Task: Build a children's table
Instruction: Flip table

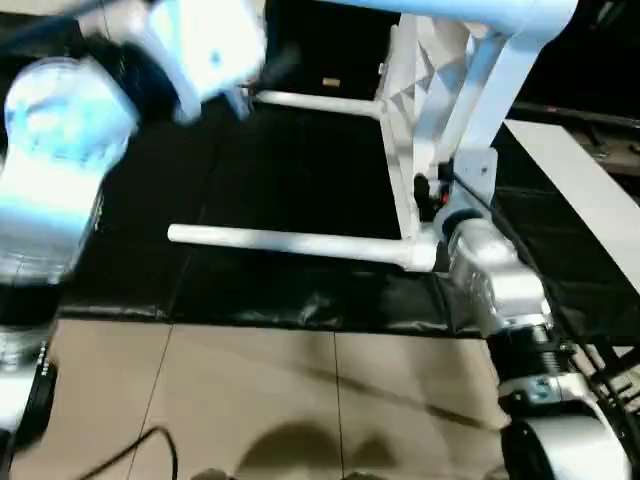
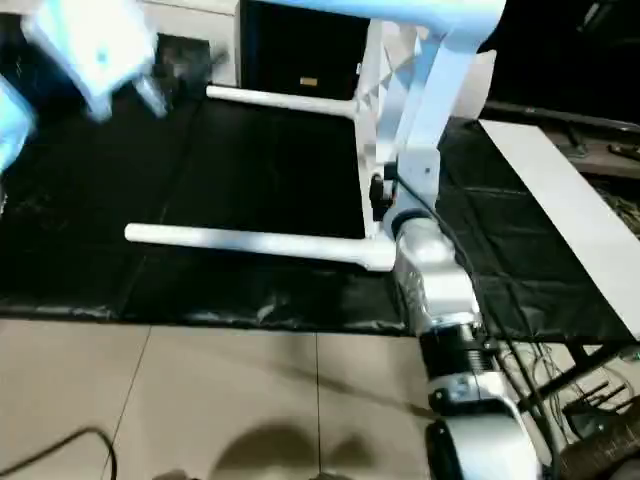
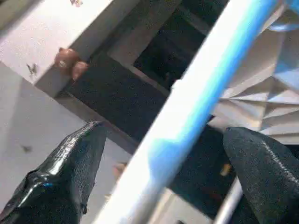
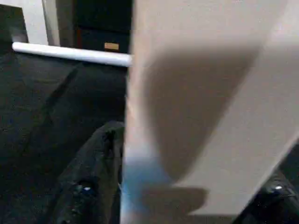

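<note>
The white children's table lies on its side on the black mat, its ribbed top (image 1: 425, 70) standing on edge. Two legs lie level over the mat, pointing to my left: a near leg (image 1: 290, 243) and a far leg (image 1: 315, 102). An upper leg (image 1: 470, 12) crosses high in the left eye view. My left gripper (image 3: 168, 130) is raised and open, and a white leg (image 3: 196, 93) passes between its fingers with room on both sides. My right gripper (image 1: 435, 190) is at the top's lower near corner, against the top's edge (image 4: 196, 116).
The black mat (image 1: 280, 170) ends at a tiled floor (image 1: 250, 400) with a cable (image 1: 150, 450) on it. A white board (image 1: 590, 190) lies on the right. More cables (image 2: 590, 400) hang at the lower right. A dark cabinet opening (image 1: 330, 60) stands behind.
</note>
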{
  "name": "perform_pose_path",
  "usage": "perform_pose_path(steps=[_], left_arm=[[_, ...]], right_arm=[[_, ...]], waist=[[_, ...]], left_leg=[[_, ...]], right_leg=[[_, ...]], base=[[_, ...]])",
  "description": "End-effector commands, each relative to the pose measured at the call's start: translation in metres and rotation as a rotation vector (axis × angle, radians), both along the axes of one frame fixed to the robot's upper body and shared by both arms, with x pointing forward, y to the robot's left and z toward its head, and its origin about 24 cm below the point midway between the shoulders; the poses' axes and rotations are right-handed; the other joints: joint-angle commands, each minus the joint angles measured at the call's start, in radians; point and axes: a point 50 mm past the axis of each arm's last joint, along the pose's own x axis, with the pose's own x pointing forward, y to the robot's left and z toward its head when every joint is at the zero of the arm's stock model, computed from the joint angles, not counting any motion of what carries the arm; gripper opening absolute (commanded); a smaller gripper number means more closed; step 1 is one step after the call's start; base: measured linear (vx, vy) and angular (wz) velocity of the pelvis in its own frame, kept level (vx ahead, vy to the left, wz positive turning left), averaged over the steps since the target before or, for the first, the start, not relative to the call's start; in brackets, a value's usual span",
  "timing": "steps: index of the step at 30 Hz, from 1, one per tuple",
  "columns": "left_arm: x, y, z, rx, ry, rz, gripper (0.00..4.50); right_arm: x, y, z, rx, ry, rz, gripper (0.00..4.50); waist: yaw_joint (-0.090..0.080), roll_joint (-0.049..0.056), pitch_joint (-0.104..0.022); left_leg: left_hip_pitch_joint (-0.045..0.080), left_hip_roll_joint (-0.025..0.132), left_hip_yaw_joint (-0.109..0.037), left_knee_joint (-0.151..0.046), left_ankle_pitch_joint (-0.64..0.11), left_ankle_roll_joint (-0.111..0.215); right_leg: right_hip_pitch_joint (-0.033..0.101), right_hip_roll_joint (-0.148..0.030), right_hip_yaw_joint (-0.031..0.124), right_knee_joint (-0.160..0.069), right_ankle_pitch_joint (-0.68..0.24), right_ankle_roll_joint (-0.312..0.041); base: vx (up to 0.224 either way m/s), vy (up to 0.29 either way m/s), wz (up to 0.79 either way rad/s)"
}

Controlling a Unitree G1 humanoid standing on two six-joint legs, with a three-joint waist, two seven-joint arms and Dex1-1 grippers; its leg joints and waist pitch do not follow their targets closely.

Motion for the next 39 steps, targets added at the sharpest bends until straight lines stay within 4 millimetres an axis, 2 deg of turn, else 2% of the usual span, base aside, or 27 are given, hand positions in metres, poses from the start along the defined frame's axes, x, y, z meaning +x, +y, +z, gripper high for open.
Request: perform_pose_path(steps=[1,7,9,11,12,13,14,15,18,20,21,24,26,30,31,34,37,39], left_arm=[[0.007,-0.007,-0.008,0.063,0.015,-0.004,4.50],[0.019,-0.008,-0.011,0.103,0.008,0.016,4.50],[0.022,-0.008,-0.010,0.102,-0.003,0.020,4.50],[0.027,-0.006,-0.008,0.090,-0.014,0.051,4.50],[0.028,-0.004,-0.007,0.076,-0.018,0.065,4.50],[0.031,0.001,-0.004,0.044,-0.023,0.094,4.50],[0.031,0.003,-0.003,0.028,-0.022,0.103,4.50],[0.032,0.005,-0.002,0.019,-0.021,0.106,4.21],[0.032,0.008,-0.001,-0.007,-0.018,0.112,4.09],[0.034,0.009,-0.003,-0.016,0.011,0.100,3.95],[0.034,0.009,-0.003,-0.017,0.012,0.099,3.69],[0.035,0.010,-0.005,-0.018,0.025,0.100,3.62],[0.035,0.011,-0.007,-0.017,0.037,0.105,3.32],[0.036,0.012,-0.010,-0.017,0.060,0.104,3.08],[0.036,0.012,-0.011,-0.020,0.070,0.102,2.84],[0.037,0.013,-0.013,-0.037,0.086,0.097,2.71],[0.037,0.013,-0.014,-0.061,0.106,0.086,2.45],[0.037,0.013,-0.016,-0.080,0.120,0.079,2.43]], right_arm=[[0.000,-0.005,-0.003,-0.006,0.000,-0.018,2.58],[0.000,-0.007,-0.003,-0.018,-0.011,-0.016,2.09],[0.000,-0.007,-0.003,-0.025,-0.016,-0.013,2.04],[0.001,-0.006,-0.004,-0.035,-0.021,-0.011,2.02],[0.001,-0.005,-0.004,-0.035,-0.023,-0.011,2.02],[0.000,-0.005,-0.003,-0.039,-0.028,-0.010,2.01],[0.000,-0.005,-0.002,-0.042,-0.031,-0.009,2.01],[0.000,-0.005,-0.002,-0.044,-0.033,-0.008,2.01],[0.000,-0.006,0.000,-0.061,-0.041,-0.003,2.00],[0.001,-0.007,0.002,-0.087,-0.053,0.008,2.00],[0.001,-0.007,0.002,-0.088,-0.054,0.008,2.00],[0.002,-0.007,0.005,-0.120,-0.068,0.020,2.00],[0.003,-0.007,0.012,-0.147,-0.085,0.032,2.00],[0.003,-0.006,0.019,-0.169,-0.103,0.046,2.00],[0.002,-0.006,0.022,-0.195,-0.115,0.058,2.00],[0.002,-0.007,0.029,-0.238,-0.134,0.072,1.95],[0.001,-0.011,0.036,-0.279,-0.151,0.080,1.89],[0.002,-0.014,0.040,-0.294,-0.158,0.084,1.89]], waist=[[0.007,0.036,-0.078],[0.010,0.037,-0.078],[0.013,0.041,-0.077],[0.015,0.040,-0.077],[0.016,0.044,-0.076],[0.016,0.041,-0.077],[0.017,0.045,-0.077],[0.017,0.043,-0.078],[0.017,0.044,-0.077],[0.018,0.041,-0.077],[0.018,0.042,-0.076],[0.019,0.042,-0.076],[0.021,0.045,-0.076],[0.024,0.043,-0.076],[0.025,0.045,-0.076],[0.024,0.047,-0.076],[0.026,0.048,-0.076],[0.027,0.045,-0.076]], left_leg=[[0.006,0.037,-0.016,-0.071,-0.183,-0.093],[0.008,0.036,-0.013,-0.070,-0.167,-0.080],[0.010,0.037,-0.014,-0.071,-0.170,-0.081],[0.011,0.036,-0.012,-0.070,-0.183,-0.078],[0.011,0.036,-0.013,-0.070,-0.185,-0.079],[0.010,0.037,-0.013,-0.071,-0.181,-0.078],[0.010,0.036,-0.013,-0.070,-0.179,-0.076],[0.009,0.036,-0.013,-0.070,-0.177,-0.075],[0.010,0.037,-0.014,-0.070,-0.169,-0.071],[0.010,0.037,-0.013,-0.070,-0.166,-0.068],[0.010,0.037,-0.013,-0.071,-0.165,-0.067],[0.010,0.037,-0.013,-0.071,-0.167,-0.067],[0.011,0.037,-0.012,-0.071,-0.169,-0.066],[0.008,0.035,-0.011,-0.070,-0.152,-0.059],[0.008,0.036,-0.011,-0.070,-0.147,-0.058],[0.005,0.035,-0.011,-0.069,-0.129,-0.056],[0.007,0.034,-0.010,-0.068,-0.132,-0.049],[0.007,0.032,-0.008,-0.067,-0.131,-0.041]], right_leg=[[0.059,-0.089,0.072,-0.072,-0.164,-0.099],[0.058,-0.089,0.072,-0.073,-0.151,-0.107],[0.057,-0.090,0.072,-0.071,-0.148,-0.111],[0.057,-0.091,0.073,-0.076,-0.169,-0.108],[0.057,-0.092,0.073,-0.076,-0.175,-0.107],[0.058,-0.091,0.073,-0.075,-0.172,-0.107],[0.057,-0.092,0.072,-0.075,-0.174,-0.109],[0.058,-0.092,0.072,-0.075,-0.172,-0.109],[0.058,-0.092,0.072,-0.074,-0.161,-0.116],[0.057,-0.092,0.072,-0.073,-0.157,-0.120],[0.058,-0.093,0.072,-0.074,-0.158,-0.120],[0.057,-0.093,0.072,-0.074,-0.161,-0.120],[0.057,-0.093,0.072,-0.074,-0.165,-0.119],[0.060,-0.094,0.073,-0.073,-0.156,-0.119],[0.059,-0.093,0.073,-0.073,-0.155,-0.118],[0.063,-0.091,0.073,-0.070,-0.127,-0.121],[0.062,-0.092,0.073,-0.072,-0.136,-0.122],[0.063,-0.091,0.074,-0.073,-0.145,-0.121]], base=[[0.000,0.000,0.00],[0.000,0.000,0.00],[0.000,0.000,0.00],[0.000,0.000,0.00],[0.000,0.000,0.00],[0.000,0.000,0.00],[0.000,0.000,0.00],[0.000,0.000,0.00],[0.000,0.000,0.00],[0.000,0.000,0.00],[0.000,0.000,0.00],[0.000,0.000,0.00],[0.000,0.000,0.00],[0.000,0.000,0.00],[0.000,0.000,0.00],[0.000,0.000,0.00],[0.000,0.000,0.00],[0.000,0.000,0.00]])
